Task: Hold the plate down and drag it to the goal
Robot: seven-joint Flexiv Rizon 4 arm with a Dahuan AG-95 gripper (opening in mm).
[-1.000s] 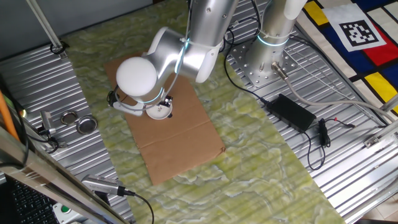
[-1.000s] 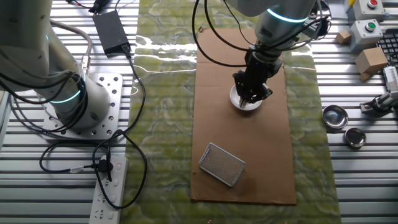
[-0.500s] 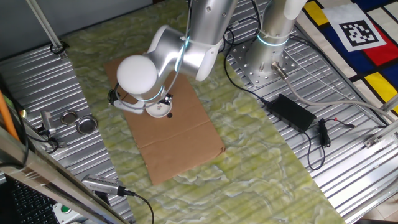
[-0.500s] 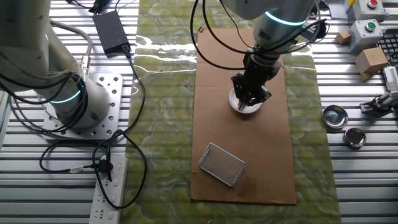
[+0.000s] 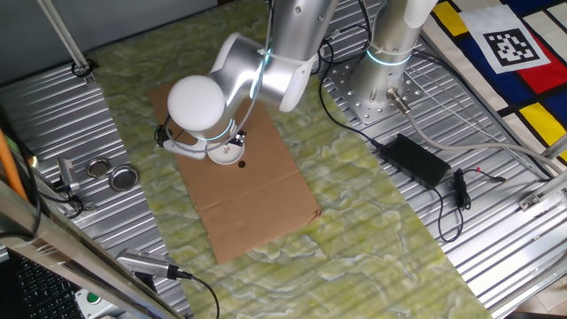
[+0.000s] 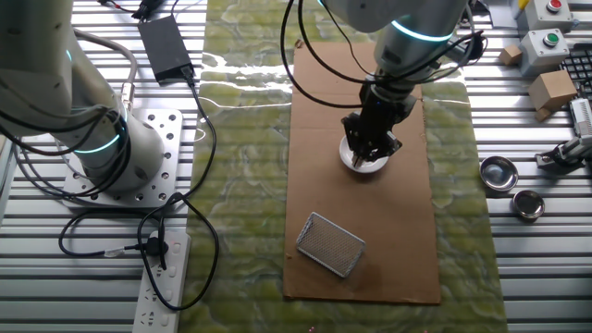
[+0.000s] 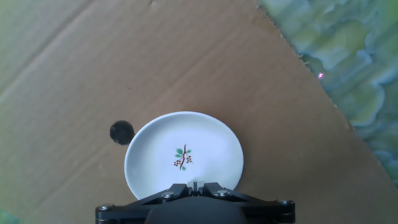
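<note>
While the gripper [image 6: 369,154] presses its closed tips down on the near rim of the plate [image 7: 183,155], the plate lies flat on the cardboard sheet [image 6: 407,240]. The two fingers are shut together with no gap, and they grip nothing; they only push from above.

The plate is round, white, smooth and shallow. In the hand view it has a tiny picture in its middle: a brown twig with green leaves and red berries. The cardboard is flat, brown and dull, shaped like a long rectangle. A small round black dot [image 7: 122,132] is on the cardboard, just beside the plate at its 10 o'clock in the hand view. Under the cardboard is a green and yellow cloth [image 6: 240,185] with a wavy, marbled look. The table [image 6: 518,277] is silver metal with long ridges.

In the other fixed view, a grey mesh rectangle [image 6: 330,244] lies on the cardboard at about 7 o'clock from the plate, well apart from it. Two shiny round metal tins [image 6: 499,172] sit on the ridged metal at 3 o'clock, also well apart. A black power brick [image 6: 166,44] lies at 10 o'clock, far off.

Compared with a second ago, the plate and gripper have slid together a little way across the cardboard, toward 6 o'clock in the other fixed view. The mesh piece and tins have not moved.
</note>
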